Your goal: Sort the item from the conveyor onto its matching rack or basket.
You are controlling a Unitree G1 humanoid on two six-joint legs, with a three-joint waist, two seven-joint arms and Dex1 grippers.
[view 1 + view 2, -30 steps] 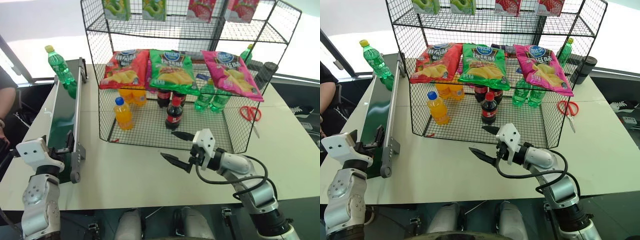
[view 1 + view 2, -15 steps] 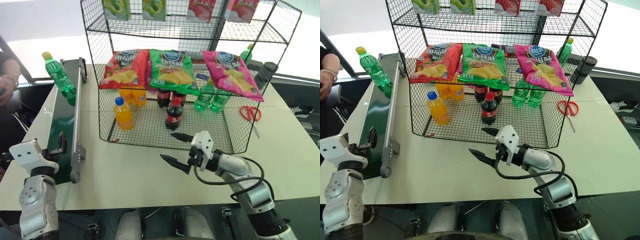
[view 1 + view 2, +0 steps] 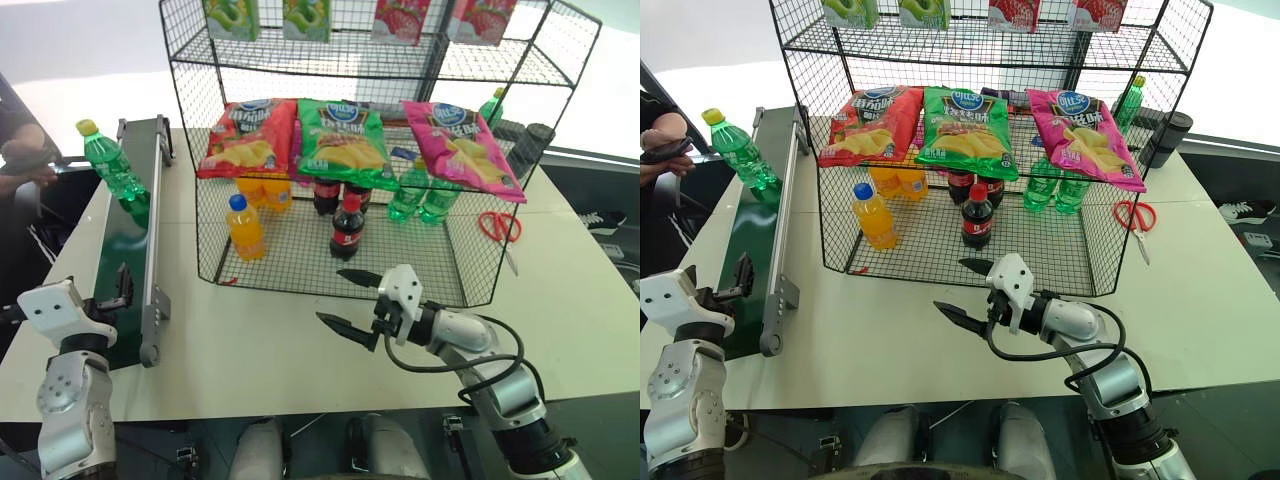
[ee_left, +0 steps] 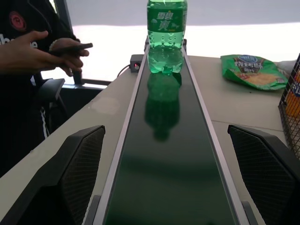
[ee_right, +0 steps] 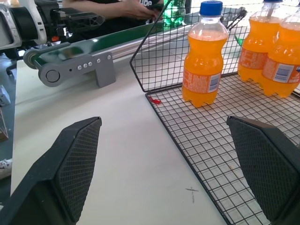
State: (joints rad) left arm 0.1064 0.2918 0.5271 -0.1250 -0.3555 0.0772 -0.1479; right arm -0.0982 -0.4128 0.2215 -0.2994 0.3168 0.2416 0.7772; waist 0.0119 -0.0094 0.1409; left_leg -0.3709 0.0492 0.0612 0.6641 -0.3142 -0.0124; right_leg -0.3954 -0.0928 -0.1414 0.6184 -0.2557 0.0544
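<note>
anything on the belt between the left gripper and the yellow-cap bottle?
No. In the left wrist view, bare conveyor runs from the open left gripper to the green bottle.

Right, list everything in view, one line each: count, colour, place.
soda bottle: 1, green, yellow cap, upright at the conveyor's far end.
conveyor: 1, dark green belt, grey rails, table's left side.
rack: 1, black wire, mid-table.
crisp bags: 3, red, green, pink, on the slanted tier.
orange bottles: several, blue caps, lowest tier, left.
cola bottles: at least 2, dark, lowest tier, middle.
green bottles: 2, lowest tier, right.
cartons: 4, two green, two red, top tier.
scissors: 1, red handles, right of the rack.
person's hand: holding a dark object, beyond the conveyor.
left gripper: open, at the conveyor's near end.
right gripper: open, before the rack.
</note>
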